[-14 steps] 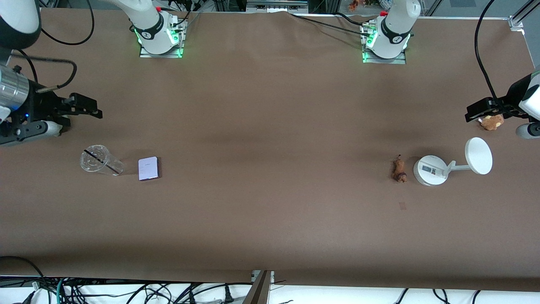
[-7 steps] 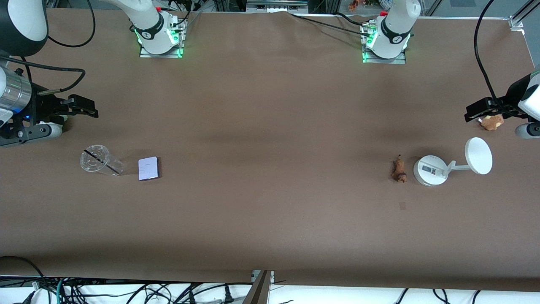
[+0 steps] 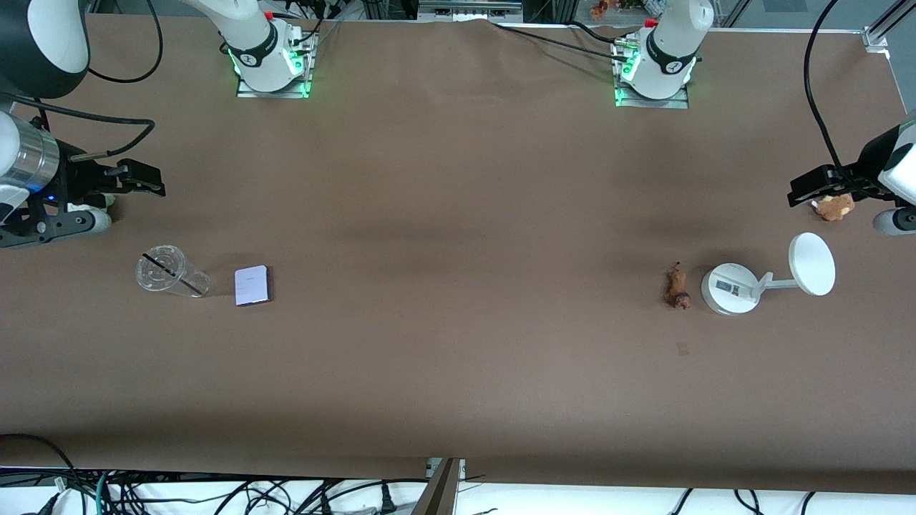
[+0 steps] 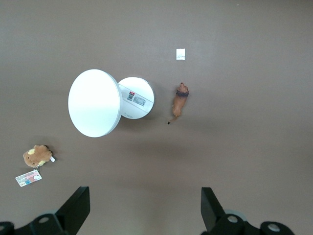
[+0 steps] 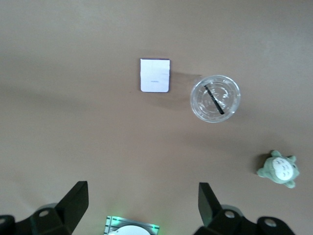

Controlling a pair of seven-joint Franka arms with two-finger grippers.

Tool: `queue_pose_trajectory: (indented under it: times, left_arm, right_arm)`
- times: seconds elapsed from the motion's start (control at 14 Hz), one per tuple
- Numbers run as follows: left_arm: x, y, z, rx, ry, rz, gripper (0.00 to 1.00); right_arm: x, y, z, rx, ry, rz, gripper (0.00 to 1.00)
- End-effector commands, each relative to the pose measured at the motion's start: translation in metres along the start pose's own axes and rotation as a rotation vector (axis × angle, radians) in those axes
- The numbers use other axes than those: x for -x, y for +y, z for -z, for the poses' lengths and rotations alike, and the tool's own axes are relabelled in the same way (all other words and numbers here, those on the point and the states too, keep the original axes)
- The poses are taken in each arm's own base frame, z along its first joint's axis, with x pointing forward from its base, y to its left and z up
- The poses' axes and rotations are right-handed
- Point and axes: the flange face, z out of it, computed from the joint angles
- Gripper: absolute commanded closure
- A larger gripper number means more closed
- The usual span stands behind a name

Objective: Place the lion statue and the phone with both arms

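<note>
While nothing on the brown table (image 3: 458,357) has shifted over the last second, the right gripper (image 3: 147,184) has drifted slightly toward its own end of the table and a bit farther back; left gripper (image 3: 805,192) unchanged. Judgement: no grasp started, both objects untouched, task at its very start, right arm possibly still settling.

Nearest the front camera: tiny elongated orange-brown lion statue (image 3: 676,287) lies flat, just beside the white round-based stand with a disc (image 3: 730,287), toward the left arm's end. Flat pale lavender-white rectangular phone (image 3: 252,285) lies about level with it toward the right arm's end, beside a clear plastic cup with a black straw (image 3: 169,272).

Farther back: small fluffy brown plush toy (image 3: 834,207) under the left gripper. Small grey-green plush toy (image 5: 279,169) shows only in the right wrist view.

Left gripper hovers high over the plush toy, fingers spread wide, holding nothing. Right gripper hovers above bare table farther back than the cup, fingers wide apart, empty.
</note>
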Motion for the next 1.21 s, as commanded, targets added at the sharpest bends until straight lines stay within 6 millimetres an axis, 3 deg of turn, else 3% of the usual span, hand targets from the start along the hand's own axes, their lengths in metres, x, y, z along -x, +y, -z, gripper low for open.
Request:
queue_pose_trajectory:
  times: [0.0, 0.43, 0.64, 1.14]
  left_arm:
    - [-0.004, 0.001, 0.005, -0.002, 0.001, -0.016, 0.00]
    - [-0.004, 0.001, 0.005, -0.002, 0.001, -0.018, 0.00]
    - [-0.004, 0.002, 0.005, -0.001, 0.000, -0.018, 0.00]
    - [-0.004, 0.001, 0.005, -0.002, 0.001, -0.018, 0.00]
  right_arm:
    - [0.015, -0.011, 0.020, 0.020, 0.019, -0.042, 0.01]
    - [0.053, 0.003, 0.002, -0.002, 0.072, -0.069, 0.00]
    - [0.044, 0.000, -0.006, 0.000, 0.055, -0.052, 0.00]
    - [0.039, -0.002, -0.001, -0.001, 0.067, -0.047, 0.00]
